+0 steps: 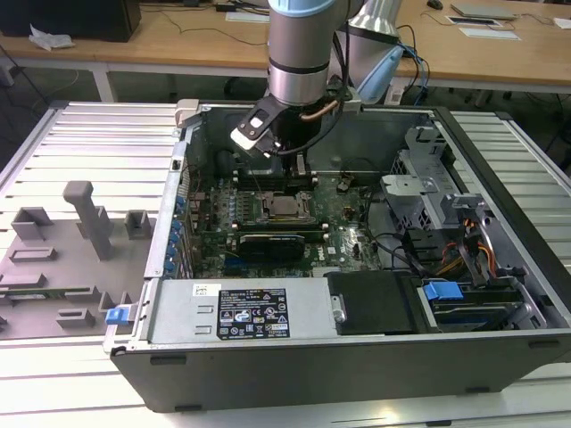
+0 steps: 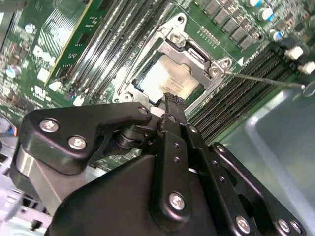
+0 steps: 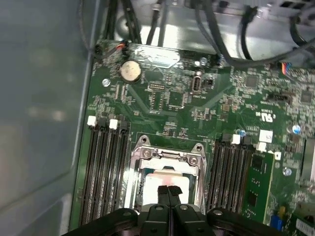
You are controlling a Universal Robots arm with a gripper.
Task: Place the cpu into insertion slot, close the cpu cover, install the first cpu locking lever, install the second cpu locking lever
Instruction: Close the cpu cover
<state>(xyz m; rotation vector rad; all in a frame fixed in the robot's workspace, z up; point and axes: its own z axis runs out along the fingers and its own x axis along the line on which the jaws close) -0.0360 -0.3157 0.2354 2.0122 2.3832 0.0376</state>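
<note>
Motherboard, cpu beneath closed fingertips

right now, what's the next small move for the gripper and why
Probably shift the gripper sideways toward the thin locking lever. The cpu already lies framed by the cpu cover, which looks down. The fingers are together, holding nothing above it, and that lever juts free over the memory slots, seemingly unlatched.

Gripper hides part of cpu and cpu cover.
</note>
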